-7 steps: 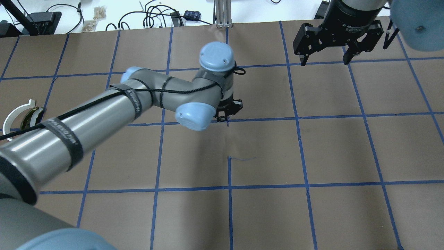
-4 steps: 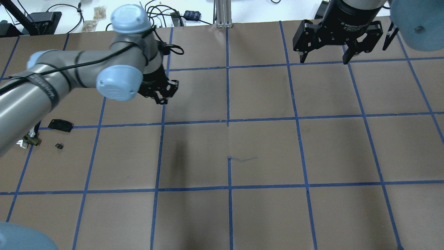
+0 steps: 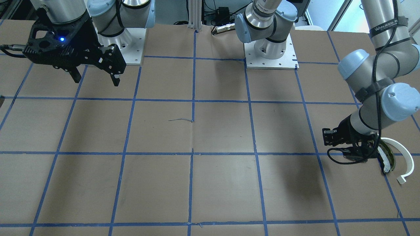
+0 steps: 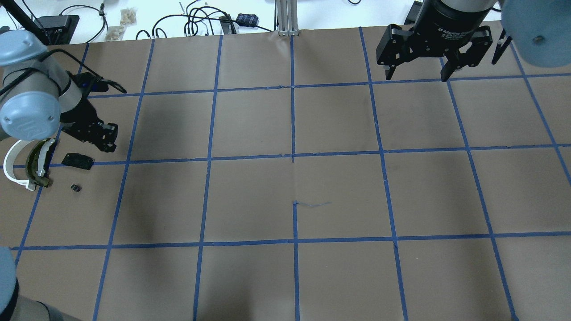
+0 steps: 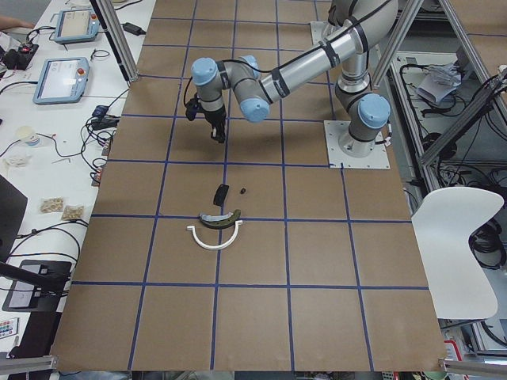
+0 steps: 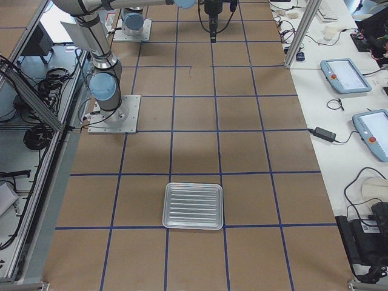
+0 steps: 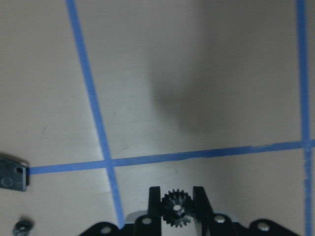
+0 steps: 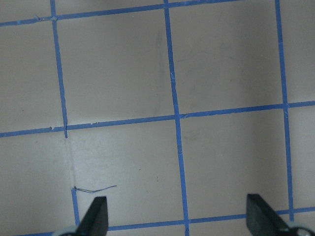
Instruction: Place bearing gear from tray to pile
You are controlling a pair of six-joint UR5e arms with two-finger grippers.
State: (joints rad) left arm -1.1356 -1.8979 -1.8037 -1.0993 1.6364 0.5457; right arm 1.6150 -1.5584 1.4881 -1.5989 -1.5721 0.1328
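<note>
Bearing gear [image 7: 177,209] clamped in left hand [image 7: 176,196] | pile [image 4: 38,162] near — black plate [image 4: 77,161] seemingly closest | right hand [image 4: 416,78] spread

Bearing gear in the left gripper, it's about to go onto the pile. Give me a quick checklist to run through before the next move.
1. Bearing gear held between the jaws of the left gripper: ok, the wrist view shows it clamped there.
2. Left gripper over the pile: not ok. It is off to one side, nearest the black plate and apart from the white arc and the olive piece.
3. Height of the gear above the table: still well clear of it.
4. Right gripper out of the way: ok, it is open with nothing between its jaws, at the table's other end.
</note>
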